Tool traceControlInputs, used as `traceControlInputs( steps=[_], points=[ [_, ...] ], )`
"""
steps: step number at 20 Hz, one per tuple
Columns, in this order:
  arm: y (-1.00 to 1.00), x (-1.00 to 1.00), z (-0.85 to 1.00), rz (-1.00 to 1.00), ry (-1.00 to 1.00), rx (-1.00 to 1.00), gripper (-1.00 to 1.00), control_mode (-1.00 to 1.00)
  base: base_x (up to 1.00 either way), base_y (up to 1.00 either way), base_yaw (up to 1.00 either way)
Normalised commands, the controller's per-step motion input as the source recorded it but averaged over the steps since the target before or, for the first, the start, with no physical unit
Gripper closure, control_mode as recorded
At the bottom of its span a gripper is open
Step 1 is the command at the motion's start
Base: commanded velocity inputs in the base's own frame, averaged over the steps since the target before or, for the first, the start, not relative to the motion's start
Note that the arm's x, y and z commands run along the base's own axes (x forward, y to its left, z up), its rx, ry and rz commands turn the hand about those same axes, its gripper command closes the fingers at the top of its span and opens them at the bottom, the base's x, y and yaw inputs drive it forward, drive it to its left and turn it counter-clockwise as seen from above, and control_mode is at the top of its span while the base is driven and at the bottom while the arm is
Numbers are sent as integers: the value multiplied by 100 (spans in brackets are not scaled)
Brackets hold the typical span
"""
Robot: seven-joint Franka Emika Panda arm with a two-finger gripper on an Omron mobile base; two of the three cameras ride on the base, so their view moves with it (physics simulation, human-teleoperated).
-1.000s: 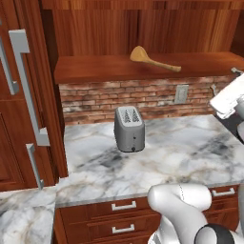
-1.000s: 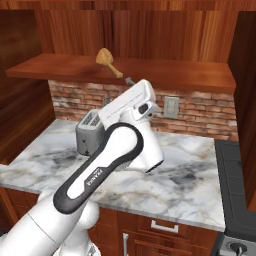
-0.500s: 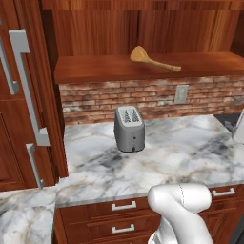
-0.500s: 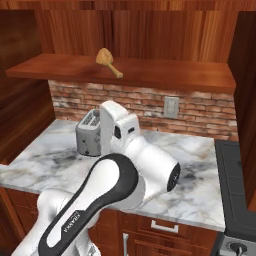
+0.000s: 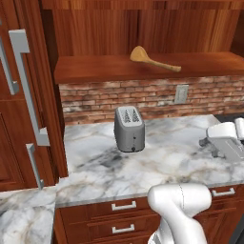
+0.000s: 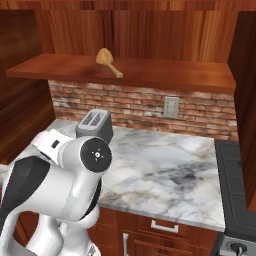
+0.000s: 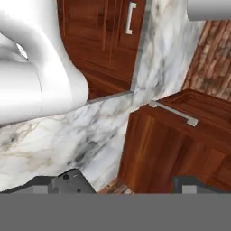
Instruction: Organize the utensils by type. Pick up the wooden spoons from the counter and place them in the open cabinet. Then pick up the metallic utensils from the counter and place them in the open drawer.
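The counter (image 5: 162, 162) of white marble carries a grey toaster (image 5: 129, 128) near its brick back wall. Above, one wooden spoon (image 5: 151, 59) lies flat on the open cabinet shelf (image 5: 95, 69). The hand (image 7: 128, 182) stands wide apart, holding nothing

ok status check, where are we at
Gripper open, empty. One wooden spoon lying on the cabinet shelf. Toaster on the counter.
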Motion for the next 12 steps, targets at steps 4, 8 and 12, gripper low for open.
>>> traceControlInputs(
  steps=[4,8,12],
  points=[
    [97,0,-37,0,7,-68,-100,-100,0,0,0],
    [49,4,-12,0,18,-48,-100,-100,0,0,0],
    [-1,0,-42,-1,10,-44,-100,-100,0,0,0]
  ],
)
